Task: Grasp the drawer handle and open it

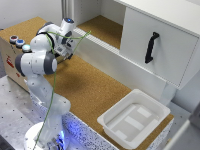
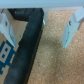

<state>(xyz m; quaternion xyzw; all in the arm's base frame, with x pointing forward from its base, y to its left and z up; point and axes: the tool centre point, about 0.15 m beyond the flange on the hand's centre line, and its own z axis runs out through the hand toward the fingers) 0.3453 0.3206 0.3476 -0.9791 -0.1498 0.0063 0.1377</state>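
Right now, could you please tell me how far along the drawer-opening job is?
Nothing looks done yet: the drawer front sits flush and the drawer handle is untouched. In hand: nothing, since the gripper is far from the handle, over the cork surface, its fingers apart and empty. Left: reaching the handle, closing on it and pulling.

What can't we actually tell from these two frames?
- Gripper: the exterior view hides it behind the arm's own links; the wrist view shows two spread fingers with nothing held between them.
- Drawer handle and drawer: absent from the wrist view; drawer seams can be traced only in the exterior view.
- White tray: its near corner is just inside the exterior view's bottom edge.
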